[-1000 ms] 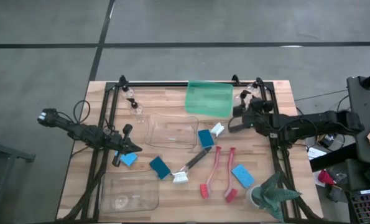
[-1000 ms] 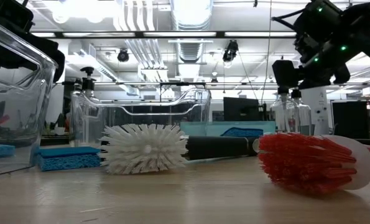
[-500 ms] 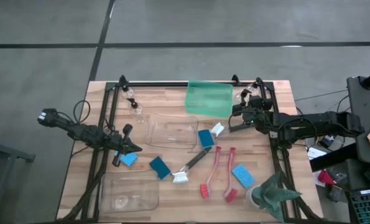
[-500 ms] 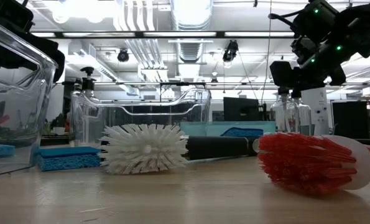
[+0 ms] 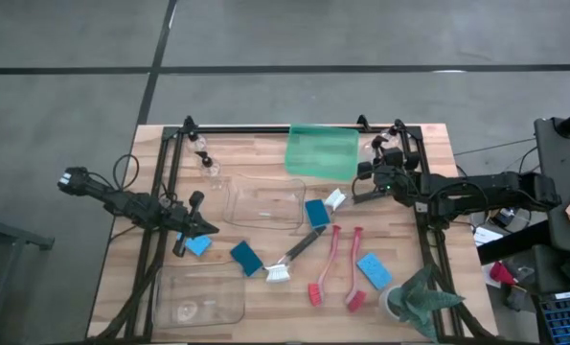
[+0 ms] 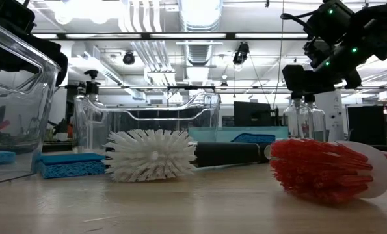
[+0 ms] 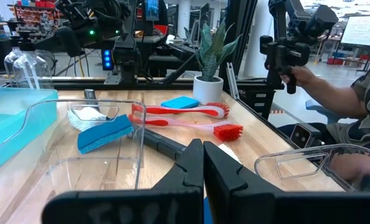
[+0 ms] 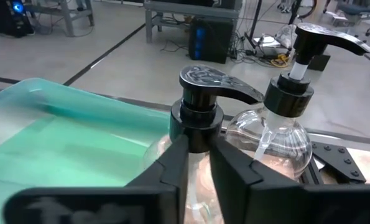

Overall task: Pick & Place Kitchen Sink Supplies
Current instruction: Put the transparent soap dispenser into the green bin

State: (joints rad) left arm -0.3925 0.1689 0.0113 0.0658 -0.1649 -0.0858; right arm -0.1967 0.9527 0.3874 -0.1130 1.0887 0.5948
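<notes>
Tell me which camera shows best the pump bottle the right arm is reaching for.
The right wrist view: the fingers close in front of the pump bottle below its black top. The high view shows it tiny, the low view half hidden, the left wrist view only distantly.

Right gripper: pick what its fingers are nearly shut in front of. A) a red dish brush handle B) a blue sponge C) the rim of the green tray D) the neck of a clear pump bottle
D: in the right wrist view the right gripper is nearly shut in front of the neck of a clear pump bottle under its black top, with a second pump bottle beside it.
</notes>
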